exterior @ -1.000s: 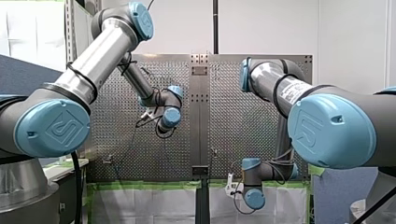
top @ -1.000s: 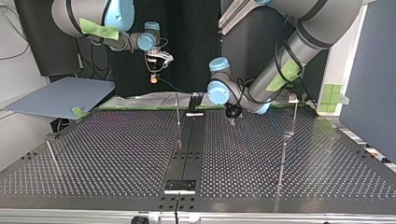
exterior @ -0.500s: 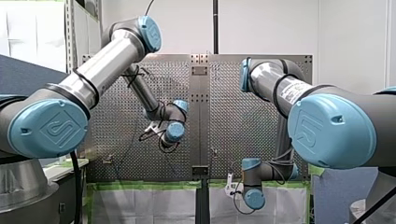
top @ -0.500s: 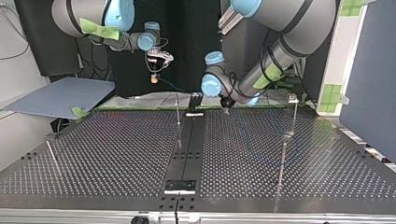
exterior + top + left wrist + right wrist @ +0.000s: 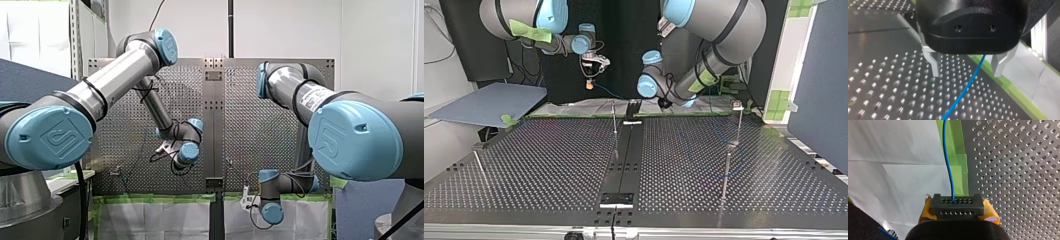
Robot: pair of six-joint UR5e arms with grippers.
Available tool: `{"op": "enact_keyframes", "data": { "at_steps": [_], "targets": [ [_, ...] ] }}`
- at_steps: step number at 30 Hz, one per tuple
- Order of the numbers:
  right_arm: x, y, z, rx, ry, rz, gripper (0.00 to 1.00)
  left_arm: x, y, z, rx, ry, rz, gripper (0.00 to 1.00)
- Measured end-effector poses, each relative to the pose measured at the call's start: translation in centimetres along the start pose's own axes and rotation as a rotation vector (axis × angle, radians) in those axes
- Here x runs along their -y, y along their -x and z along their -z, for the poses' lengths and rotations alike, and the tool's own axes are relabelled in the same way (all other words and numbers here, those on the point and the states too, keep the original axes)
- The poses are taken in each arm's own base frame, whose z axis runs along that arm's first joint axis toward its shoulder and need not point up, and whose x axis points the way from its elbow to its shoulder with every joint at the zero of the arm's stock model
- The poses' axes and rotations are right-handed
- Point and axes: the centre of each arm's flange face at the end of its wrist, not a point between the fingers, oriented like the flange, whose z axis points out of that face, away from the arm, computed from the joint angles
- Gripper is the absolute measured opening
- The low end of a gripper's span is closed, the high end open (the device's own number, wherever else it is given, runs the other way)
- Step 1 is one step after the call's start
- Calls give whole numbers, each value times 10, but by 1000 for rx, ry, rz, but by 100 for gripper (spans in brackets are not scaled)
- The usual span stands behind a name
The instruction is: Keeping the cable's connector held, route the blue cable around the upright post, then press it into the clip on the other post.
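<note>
My right gripper (image 5: pixel 957 213) has its yellow pads shut on the dark connector (image 5: pixel 957 204). The blue cable (image 5: pixel 947 162) runs straight ahead from it over the table's edge. In the top view this gripper (image 5: pixel 589 76) hangs above the table's far edge. My left gripper (image 5: pixel 967 73) is open, its two pale fingers (image 5: pixel 934 65) apart, and the blue cable (image 5: pixel 965 90) runs up off the table through the gap. In the top view my left gripper (image 5: pixel 665 103) is low at the far edge, right of the thin middle post (image 5: pixel 614 120).
At the top view's right stand a post with a small block on top (image 5: pixel 739 122) and a shorter post (image 5: pixel 725 175). Another short post (image 5: pixel 479 167) is at its left. A green-taped border (image 5: pixel 1008 87) and white sheet lie past the perforated table (image 5: pixel 549 165).
My left arm has swung toward the table's far edge in the top view, and leftward, its gripper still open. My right arm and the connector have not moved.
</note>
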Motion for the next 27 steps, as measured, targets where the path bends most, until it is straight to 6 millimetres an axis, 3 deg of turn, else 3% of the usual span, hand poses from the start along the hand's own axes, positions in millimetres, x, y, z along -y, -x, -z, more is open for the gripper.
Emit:
{"op": "enact_keyframes", "data": {
  "at_steps": [11,19,27],
  "targets": [
    [3,0,1,-3,-11,2,0,44,-29,4,-9,-51,5,100],
    [6,1,1,-2,-20,10,0,50,-28,2,11,-54,53,100],
    [11,0,2,-3,-33,21,0,71,-32,-8,16,-88,98,100]
  ]
}}
